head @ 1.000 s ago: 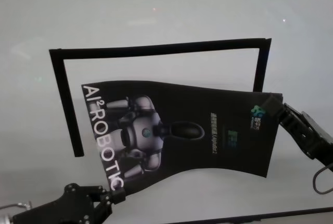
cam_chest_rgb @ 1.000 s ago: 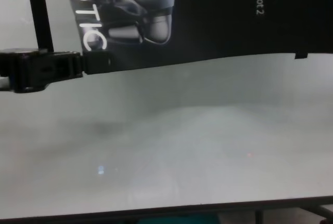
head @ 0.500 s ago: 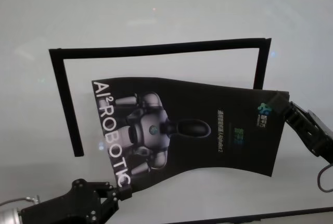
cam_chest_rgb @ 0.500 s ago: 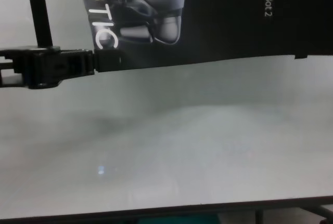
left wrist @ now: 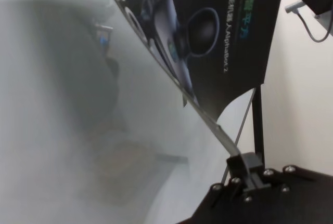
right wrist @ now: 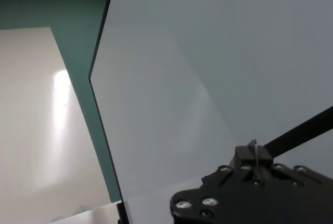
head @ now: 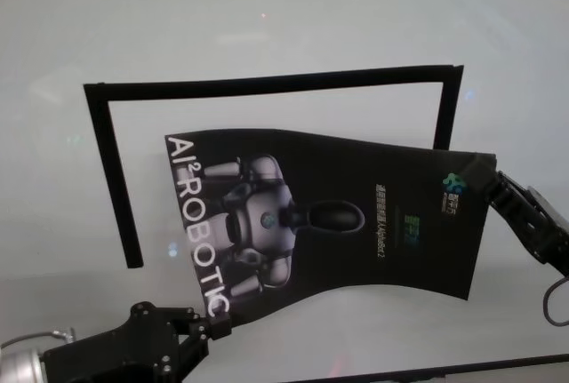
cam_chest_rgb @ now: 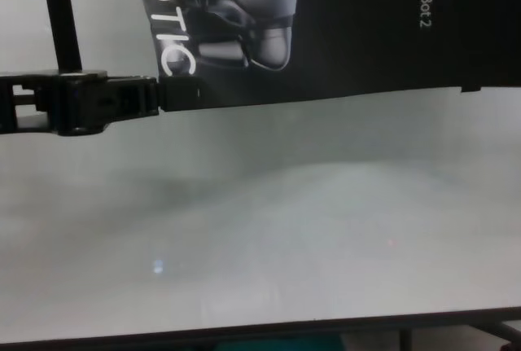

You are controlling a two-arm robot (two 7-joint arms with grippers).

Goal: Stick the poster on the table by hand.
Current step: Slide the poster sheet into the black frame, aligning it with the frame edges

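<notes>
Two grippers, left gripper [head: 213,323] and right gripper [head: 491,186], grasp "AI²ROBOTIC" "AlphaBot 2" poster [head: 356,214].

White table [head: 284,10] with black tape strips [head: 267,83].

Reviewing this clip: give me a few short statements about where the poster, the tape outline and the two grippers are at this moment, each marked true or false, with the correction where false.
1. The left gripper is shut on the poster at its near corner, by the white letters. True.
2. The right gripper hangs well clear of the poster. False: it holds the poster's right edge, near the small logo.
3. The poster lies flat and fully inside the black tape outline. False: its surface bows, and it lies skewed across the outline, covering the lower end of the right strip.
4. The tape outline has strips on three sides and is open on the near side. True.
5. The poster is printed with a grey-white robot picture. True.
</notes>
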